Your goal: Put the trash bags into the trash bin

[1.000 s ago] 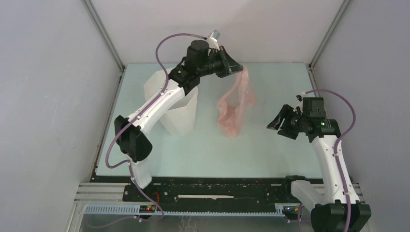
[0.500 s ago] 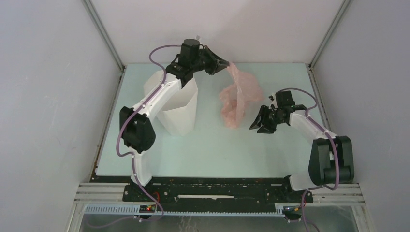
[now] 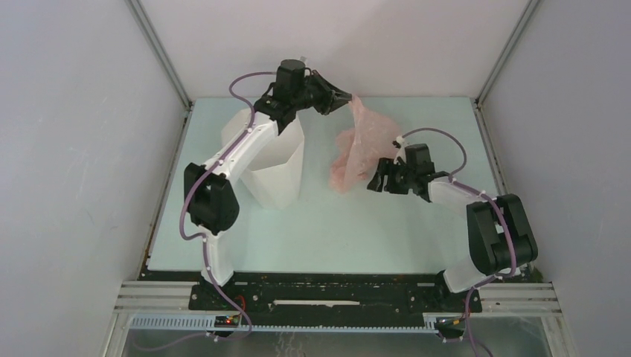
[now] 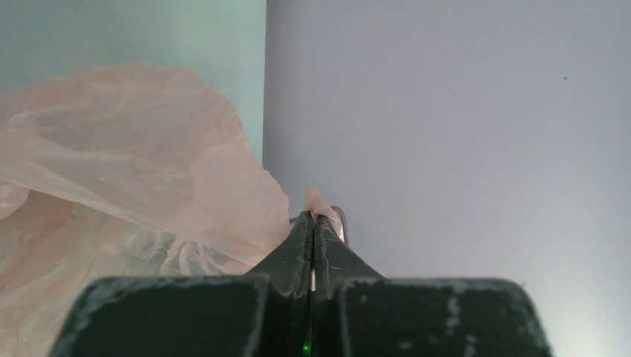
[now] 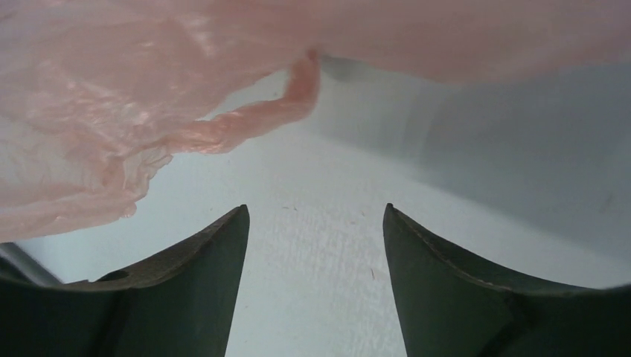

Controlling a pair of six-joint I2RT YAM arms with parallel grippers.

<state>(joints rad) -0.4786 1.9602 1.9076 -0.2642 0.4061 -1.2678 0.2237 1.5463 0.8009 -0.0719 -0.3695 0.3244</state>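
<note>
Upper centre, left gripper [image 3: 347, 101] fingers pinch the trash bag [image 3: 366, 141]; right gripper [image 3: 376, 178] fingers gape beside it. Limp, probably slippery film: grab bunched folds.

The right fingers [image 5: 186, 282] have swung in from a short way off to just beside the trash bag [image 3: 364, 141]. The bag has billowed out wider.

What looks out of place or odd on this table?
Nothing is spilled or broken. The one odd sight is the pink bag, hanging crumpled from the left arm's shut jaws beside the white bin rather than in it. The right arm's jaws stand open close to its lower part.
</note>
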